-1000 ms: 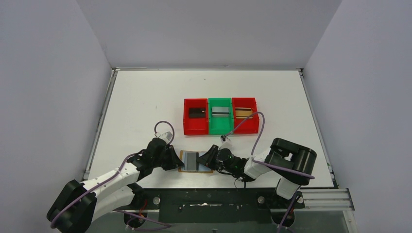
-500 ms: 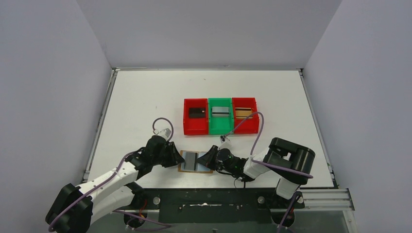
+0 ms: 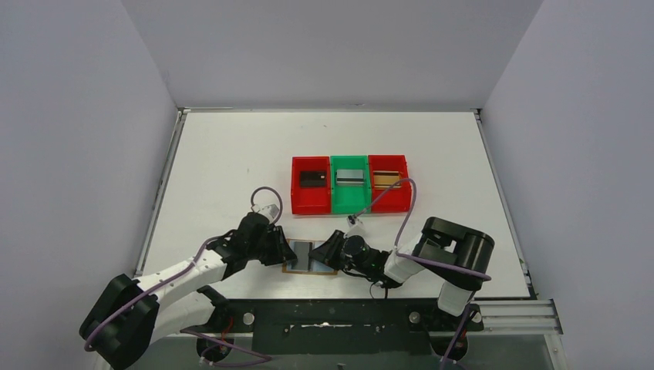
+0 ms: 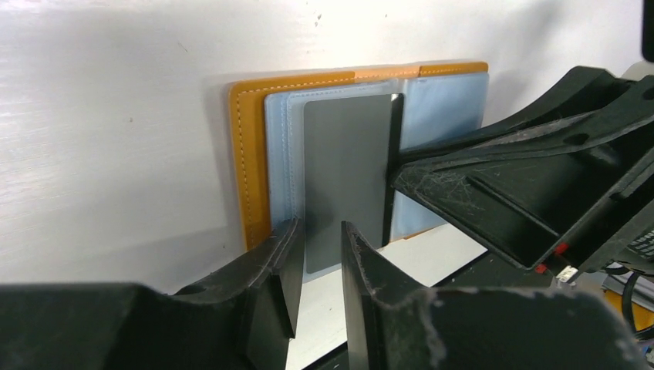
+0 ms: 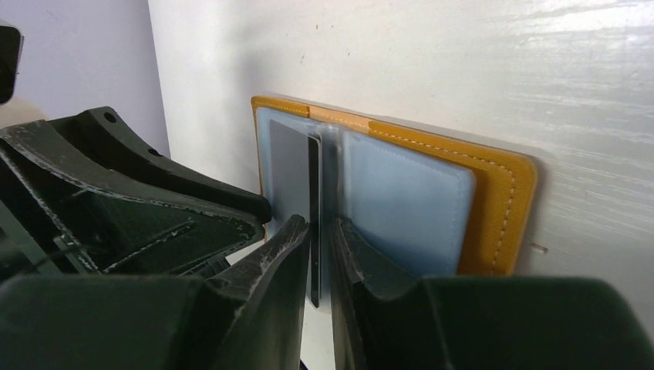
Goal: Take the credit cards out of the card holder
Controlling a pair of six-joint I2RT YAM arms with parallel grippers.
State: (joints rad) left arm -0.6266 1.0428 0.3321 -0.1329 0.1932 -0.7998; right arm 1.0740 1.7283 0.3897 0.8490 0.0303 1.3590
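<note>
The tan card holder (image 3: 308,267) lies open near the table's front edge, pale blue pockets up; it also shows in the left wrist view (image 4: 247,169) and the right wrist view (image 5: 501,208). A dark grey card (image 4: 343,169) sticks out of its left pocket toward the spine. My left gripper (image 4: 320,254) is narrowly open over that card's near end, pinching nothing. My right gripper (image 5: 320,239) is closed down on the card's thin dark edge (image 5: 314,200) by the spine. Both grippers, left (image 3: 284,251) and right (image 3: 325,250), flank the holder.
Three joined bins stand behind the holder: a red bin (image 3: 297,202) with a black card (image 3: 311,179), a green bin (image 3: 348,205) with a silver card (image 3: 349,176), and a red bin (image 3: 392,205) with a gold-brown card (image 3: 385,178). The table's front edge lies just beyond the holder.
My left arm has barely moved, keeping its gripper at the holder's left side. My right gripper has edged slightly left. The holder has stayed in place.
</note>
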